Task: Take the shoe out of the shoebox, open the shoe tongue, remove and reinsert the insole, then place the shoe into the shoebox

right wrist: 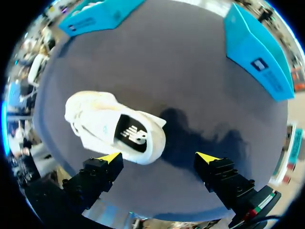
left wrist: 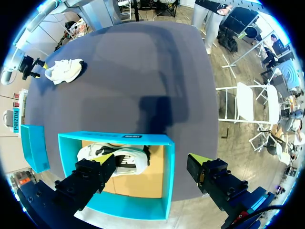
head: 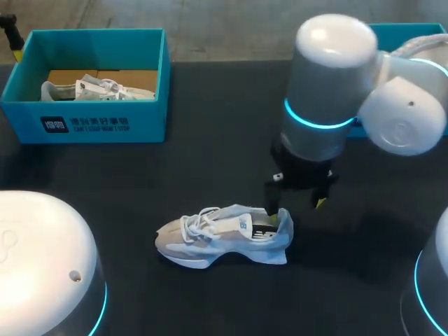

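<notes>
— While hanging low over the tabletop (head: pixel 210 161), pinches nothing. Speaking of the right gripper (right wrist: pixel 158 157): fingers spread wide, yellow tips well apart.

— And as for the shoe (head: pixel 224 234)?

— Out of the box. Stands upright on its sole on the dark tabletop, near the middle. Toe toward the left arm's side, heel toward the right arm (head: pixel 336 91). White, with laces showing over the tongue.

— Touching the right gripper?

— Cannot tell. From the head view, one yellow tip right at the heel collar, the other out past the heel and clear of it. From the right wrist view, just ahead of the fingers and nearer one of them, with the dark insole showing through the opening.

— Now the left gripper (left wrist: pixel 148 162)?

— Also spread wide, holding nothing. Hangs above the teal shoebox (left wrist: pixel 167 181), over one of its short walls. Box set at the far left of the tabletop, well apart from the shoe on the tabletop.

— Anything inside?

— A second white shoe (left wrist: pixel 114 160), lying on the brown cardboard bottom, under the left gripper and not touched by it.

— Anything else on the tabletop?

— A second teal box (right wrist: pixel 259 52) at the far right, partly hidden behind the right arm in the head view, well apart from the shoebox.
</notes>
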Robot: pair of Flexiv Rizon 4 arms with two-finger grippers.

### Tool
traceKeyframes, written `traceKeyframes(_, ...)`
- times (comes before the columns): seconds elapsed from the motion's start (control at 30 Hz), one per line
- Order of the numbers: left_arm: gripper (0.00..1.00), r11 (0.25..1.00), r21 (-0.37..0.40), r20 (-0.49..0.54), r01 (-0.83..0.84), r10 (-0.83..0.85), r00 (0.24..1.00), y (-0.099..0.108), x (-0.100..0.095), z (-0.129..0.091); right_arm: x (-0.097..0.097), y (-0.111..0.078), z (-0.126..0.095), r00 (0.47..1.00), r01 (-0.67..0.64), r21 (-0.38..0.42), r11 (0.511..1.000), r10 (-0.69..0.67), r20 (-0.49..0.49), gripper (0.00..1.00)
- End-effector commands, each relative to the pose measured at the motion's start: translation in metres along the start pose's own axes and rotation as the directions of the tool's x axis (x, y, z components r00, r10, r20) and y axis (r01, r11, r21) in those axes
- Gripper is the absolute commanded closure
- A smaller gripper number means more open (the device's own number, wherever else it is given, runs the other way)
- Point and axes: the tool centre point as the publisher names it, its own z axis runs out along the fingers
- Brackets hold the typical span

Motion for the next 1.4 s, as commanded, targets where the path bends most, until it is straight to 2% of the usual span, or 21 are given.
traceKeyframes(0.03,0.0,1.0,0.0,-0.002,-0.001,0.001,1.0,0.0,0.001,0.0,-0.015,-0.013,-0.007,0.965,0.193,-0.114,0.974,-0.21,-0.155,0.0)
traceKeyframes(0.07,0.0,1.0,0.0,-0.002,-0.001,0.001,1.0,0.0,0.001,0.0,-0.014,-0.013,-0.007,0.955,0.225,-0.133,0.965,-0.245,-0.165,0.0)
traceKeyframes(0.17,0.0,1.0,0.0,-0.002,-0.001,0.001,1.0,0.0,0.001,0.0,-0.013,-0.017,-0.008,0.867,0.41,-0.267,0.872,-0.463,-0.182,0.0)
traceKeyframes(0.2,0.0,1.0,0.0,-0.002,-0.001,0.001,1.0,0.0,0.001,0.0,-0.013,-0.017,-0.007,0.884,0.395,-0.191,0.899,-0.428,-0.188,0.0)
traceKeyframes(0.67,0.0,1.0,0.0,-0.002,-0.001,0.001,1.0,0.0,0.001,0.0,-0.013,-0.017,-0.007,0.884,0.395,-0.191,0.899,-0.428,-0.188,0.0)
traceKeyframes(0.73,0.0,1.0,0.0,-0.002,-0.001,0.001,1.0,0.0,0.001,0.0,-0.014,-0.016,-0.007,0.83,0.467,-0.297,0.833,-0.528,-0.176,0.0)
traceKeyframes(0.8,0.0,1.0,0.0,-0.002,-0.001,0.001,1.0,0.0,0.001,0.0,-0.018,-0.019,-0.007,0.79,0.518,-0.371,0.771,-0.597,-0.138,0.0)
traceKeyframes(0.87,0.0,1.0,0.0,-0.002,-0.001,0.001,1.0,0.0,0.001,0.0,-0.024,-0.025,-0.006,0.726,0.557,-0.483,0.676,-0.679,-0.114,0.0)
traceKeyframes(0.9,0.0,1.0,0.0,-0.002,-0.001,0.001,1.0,0.0,0.001,0.0,-0.028,-0.027,-0.005,0.711,0.562,-0.513,0.649,-0.696,-0.102,0.0)
traceKeyframes(0.97,0.0,1.0,0.0,-0.002,-0.001,0.001,1.0,0.0,0.001,0.0,-0.033,-0.03,-0.001,0.696,0.579,-0.519,0.629,-0.713,-0.087,0.0)
traceKeyframes(1.07,0.0,1.0,0.0,-0.002,-0.001,0.001,1.0,0.0,0.001,0.0,-0.044,-0.032,0.006,0.669,0.571,-0.576,0.585,-0.738,-0.088,0.0)
traceKeyframes(1.13,0.0,1.0,0.0,-0.002,-0.001,0.001,1.0,0.0,0.001,0.0,-0.049,-0.035,0.007,0.625,0.576,-0.635,0.515,-0.778,-0.064,0.0)
traceKeyframes(1.2,0.0,1.0,0.0,-0.002,-0.001,0.001,1.0,0.0,0.001,0.0,-0.052,-0.035,0.008,0.599,0.583,-0.658,0.477,-0.799,-0.048,0.0)
traceKeyframes(1.27,0.0,1.0,0.0,-0.002,-0.001,0.001,1.0,0.0,0.001,0.0,-0.056,-0.035,0.01,0.597,0.575,-0.67,0.47,-0.801,-0.049,0.0)
traceKeyframes(1.4,0.0,1.0,0.0,-0.002,-0.001,0.001,1.0,0.0,0.001,0.0,-0.064,-0.037,0.014,0.532,0.56,-0.753,0.345,-0.847,0.007,0.0)
